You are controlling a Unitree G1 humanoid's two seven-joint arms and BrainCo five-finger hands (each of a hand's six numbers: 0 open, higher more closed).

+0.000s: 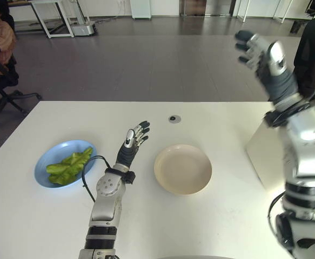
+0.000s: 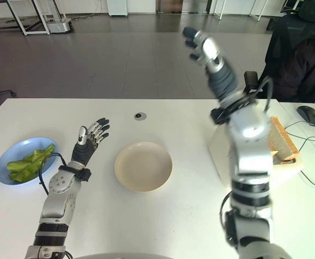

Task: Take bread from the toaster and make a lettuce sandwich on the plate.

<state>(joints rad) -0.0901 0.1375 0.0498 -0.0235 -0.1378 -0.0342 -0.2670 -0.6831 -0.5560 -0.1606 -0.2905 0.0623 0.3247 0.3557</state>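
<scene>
- Clearly, on the wide white surface [image 2: 173,216], the boxy white toaster [image 2: 220,155] stands at the right, well apart from the round cream plate [image 2: 122,178]
- Tan bread slices [image 2: 283,137] stand in the toaster; pinch one by its top edge, lift straight up
- Right hand [image 2: 205,48], open and empty, is raised high above the toaster; left hand [image 2: 92,134] open, empty

Finishes as I read them from my station: mostly smooth and matt.
The flat white table top [image 1: 33,221] looks matt and even; the round cream plate [image 1: 162,162] has a dull, smooth finish, the round blue plate [image 1: 40,167] a faint plastic-like sheen. The green lettuce leaves [image 1: 68,166] are crinkled and slightly glossy. The boxy white toaster [image 2: 220,156] is smooth-sided, the brown-crusted bread slice [image 2: 284,141] rough and porous. My left hand [image 1: 131,144] and right hand [image 1: 261,51] show silvery glossy shells with dark matt fingers.
</scene>
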